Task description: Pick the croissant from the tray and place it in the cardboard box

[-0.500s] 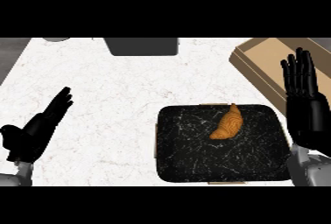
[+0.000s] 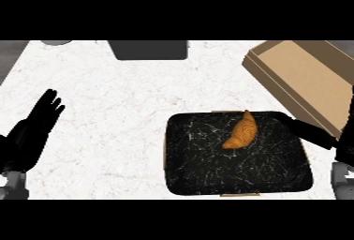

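Observation:
The golden croissant [image 2: 240, 132] lies in the upper right part of the black marbled tray [image 2: 207, 164], pointing up and slightly right. The open cardboard box [image 2: 307, 75] stands at the upper right, just behind the tray's far right corner. My right hand [image 2: 343, 147] shows at the right edge, largely cut off; its straight thumb [image 2: 311, 133] reaches over the tray's right rim, a short way right of the croissant and not touching it. My left hand [image 2: 31, 133] rests open at the left, fingers up, well away from the tray.
A dark grey rectangular object [image 2: 149, 49] sits at the counter's back edge, with a grey round thing [image 2: 55, 42] to its left. White marble counter [image 2: 117, 108] stretches between my left hand and the tray.
My right hand has dropped from beside the box down and to the right, so most of it is now out of the picture, thumb over the tray's rim. The croissant stayed put; my left hand moved a little to the left.

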{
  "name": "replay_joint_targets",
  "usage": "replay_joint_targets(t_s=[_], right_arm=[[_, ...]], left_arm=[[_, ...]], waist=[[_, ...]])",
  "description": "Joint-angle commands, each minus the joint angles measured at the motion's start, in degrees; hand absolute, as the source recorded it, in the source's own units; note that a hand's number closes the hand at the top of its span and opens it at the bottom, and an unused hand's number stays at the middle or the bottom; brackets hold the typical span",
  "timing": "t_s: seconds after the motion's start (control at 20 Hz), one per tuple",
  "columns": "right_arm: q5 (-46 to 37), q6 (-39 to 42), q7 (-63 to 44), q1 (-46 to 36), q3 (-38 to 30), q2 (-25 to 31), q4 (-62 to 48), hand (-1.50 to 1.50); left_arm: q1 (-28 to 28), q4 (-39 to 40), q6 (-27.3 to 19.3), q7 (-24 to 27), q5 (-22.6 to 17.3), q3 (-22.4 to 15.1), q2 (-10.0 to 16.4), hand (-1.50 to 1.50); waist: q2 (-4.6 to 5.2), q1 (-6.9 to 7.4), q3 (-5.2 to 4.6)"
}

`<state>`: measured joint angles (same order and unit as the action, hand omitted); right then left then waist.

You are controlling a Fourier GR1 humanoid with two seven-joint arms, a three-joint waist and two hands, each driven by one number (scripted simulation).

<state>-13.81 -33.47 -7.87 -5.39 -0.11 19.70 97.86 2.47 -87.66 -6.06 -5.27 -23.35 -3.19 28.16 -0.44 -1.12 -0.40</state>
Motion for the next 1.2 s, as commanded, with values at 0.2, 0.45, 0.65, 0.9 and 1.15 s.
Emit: replay_joint_targets(t_s=[0.2,0.45,0.65,0.9,1.15], right_arm=[[-31.14,-6.14,-10.83,7.41,13.34,-2.17,13.54,-1.50],[-36.47,13.23,-28.32,7.80,13.88,2.00,13.16,-1.50],[-40.91,27.04,-40.17,5.85,16.83,3.58,11.70,-1.50],[-40.13,45.97,-56.64,-4.05,20.02,0.16,11.95,-1.50],[-36.06,56.98,-68.14,-15.11,17.49,-8.13,5.60,-1.50]], left_arm=[[-0.56,-1.85,-1.00,-2.80,-2.25,2.16,-0.85,0.00],[-2.04,-3.93,-0.85,-3.68,-2.40,1.38,-1.13,0.00],[-1.37,-4.41,-0.78,-3.55,-1.96,0.77,-1.44,0.00],[0.39,-2.51,-0.27,-3.19,-1.70,0.59,-1.95,0.00],[-1.11,-4.38,0.16,-3.84,-1.73,-0.48,-2.65,0.00]], waist=[[-0.03,0.40,0.09],[-0.02,0.60,-0.23],[0.29,1.66,-0.29],[0.76,2.92,-0.22],[0.66,3.62,0.12]])
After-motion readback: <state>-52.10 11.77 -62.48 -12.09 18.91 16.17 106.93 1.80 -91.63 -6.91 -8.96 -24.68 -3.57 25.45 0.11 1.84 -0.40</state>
